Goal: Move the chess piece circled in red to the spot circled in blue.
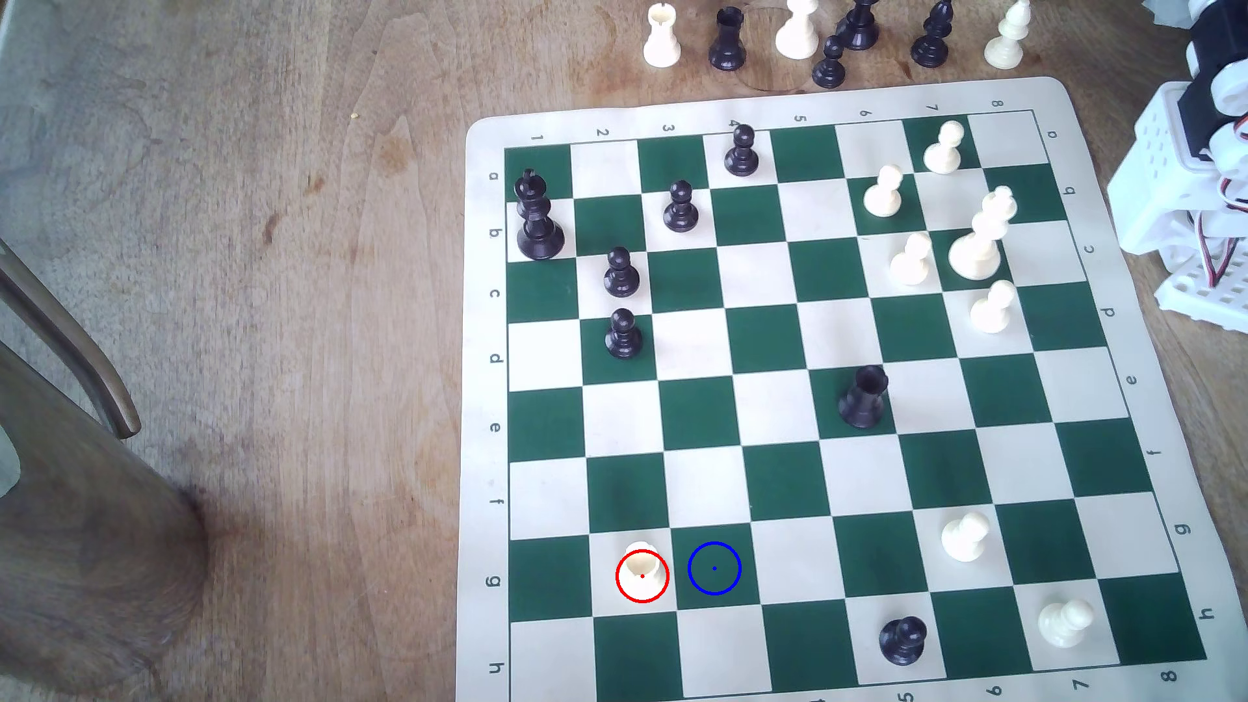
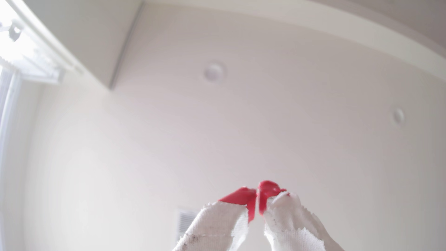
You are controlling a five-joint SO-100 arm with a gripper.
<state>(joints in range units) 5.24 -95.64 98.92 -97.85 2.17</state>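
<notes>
The chess piece circled in red [image 1: 640, 561] is a stout cream piece with a wide flat top, standing on a cream square in row g, column 2 of the board [image 1: 675, 121], near the front in the exterior view. Directly to its right in that view, the spot circled in blue [image 1: 714, 568] is a bare dark green square. In the wrist view my gripper [image 2: 257, 193] points up at a ceiling, its red fingertips [image 2: 242, 196] wrapped in white cloth tape and pressed together with nothing between them. The arm's white base [image 1: 1188, 202] sits off the board's right edge.
Black pawns [image 1: 622, 271] and a black king [image 1: 537, 216] stand at the board's left back. Cream pieces [image 1: 979, 236] cluster at the right back, and a black rook [image 1: 863, 397] is mid-board. Captured pieces [image 1: 830, 40] line the table behind. A chair [image 1: 81, 472] is at the exterior view's left.
</notes>
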